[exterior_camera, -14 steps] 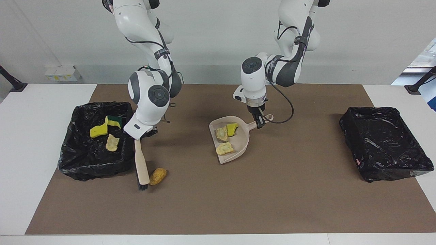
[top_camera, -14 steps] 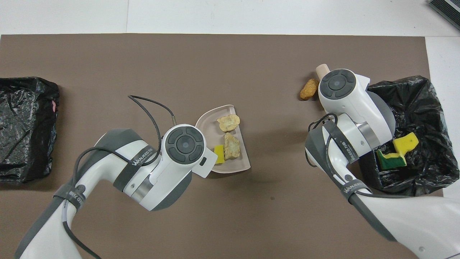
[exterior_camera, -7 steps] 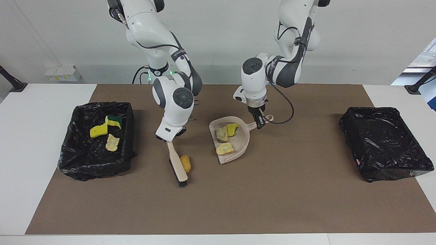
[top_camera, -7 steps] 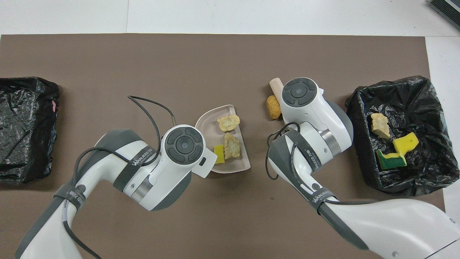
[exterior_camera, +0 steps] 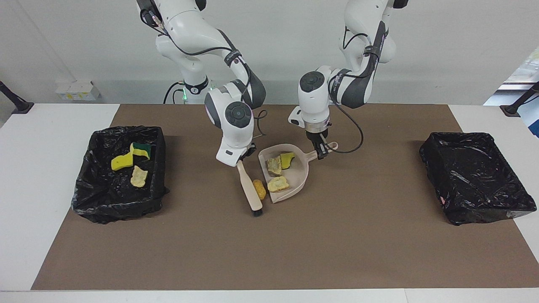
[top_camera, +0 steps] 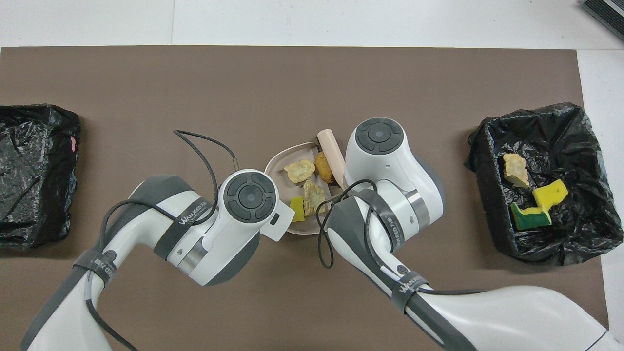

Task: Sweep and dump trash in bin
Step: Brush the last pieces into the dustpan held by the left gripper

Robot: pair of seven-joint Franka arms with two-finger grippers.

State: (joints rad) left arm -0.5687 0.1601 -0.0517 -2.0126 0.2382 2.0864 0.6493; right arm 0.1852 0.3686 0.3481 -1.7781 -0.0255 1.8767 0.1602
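Observation:
My right gripper (exterior_camera: 241, 161) is shut on the handle of the beige brush (exterior_camera: 249, 189), whose black bristles rest on the mat. A brown roll (exterior_camera: 259, 189) (top_camera: 322, 167) lies pressed between the brush and the open mouth of the beige dustpan (exterior_camera: 297, 176) (top_camera: 277, 165). Inside the pan are two pale bread lumps (exterior_camera: 274, 165) (exterior_camera: 278, 184) and a yellow sponge chunk (exterior_camera: 287, 159). My left gripper (exterior_camera: 322, 152) is shut on the dustpan's handle. The black-lined bin (exterior_camera: 118, 206) (top_camera: 575, 126) at the right arm's end holds two sponge chunks and a bread lump (exterior_camera: 138, 176).
A second black-lined bin (exterior_camera: 476, 202) (top_camera: 34, 204) stands at the left arm's end of the brown mat (exterior_camera: 294, 252). A black cable loops from the left wrist (exterior_camera: 358, 134) beside the dustpan handle. In the overhead view both wrists cover their grippers.
My right arm has swept the brush and the brown roll from beside the bin toward the left arm's end, up to the dustpan's mouth. The left arm and dustpan have not moved.

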